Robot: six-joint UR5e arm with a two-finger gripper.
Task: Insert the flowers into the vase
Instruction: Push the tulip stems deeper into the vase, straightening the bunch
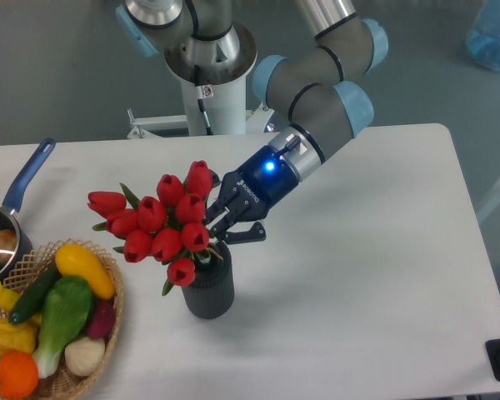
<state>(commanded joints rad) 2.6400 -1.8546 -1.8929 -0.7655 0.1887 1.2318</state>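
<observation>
Camera view: the flowers, a bunch of red tulip buds on green stems, lean to the left over the mouth of the vase, with the stem ends at or just inside its rim and the buds spread wider than the opening. That tilt looks deliberate, a way to thread the narrow stem bundle into the round mouth before the bunch is stood upright. The gripper comes in from the upper right, and its fingers are closed on the stems just above the rim, low on the bunch, which seems a sensible place to steer the ends.

The dark grey ribbed vase stands upright on the white table, and how deep the stems reach inside it is hidden by its walls. To the left, a wicker basket holds colourful vegetables, among them a yellow one, a green one and an orange one. At the far left edge a blue-handled saucepan holds something pale that is too small to name.
</observation>
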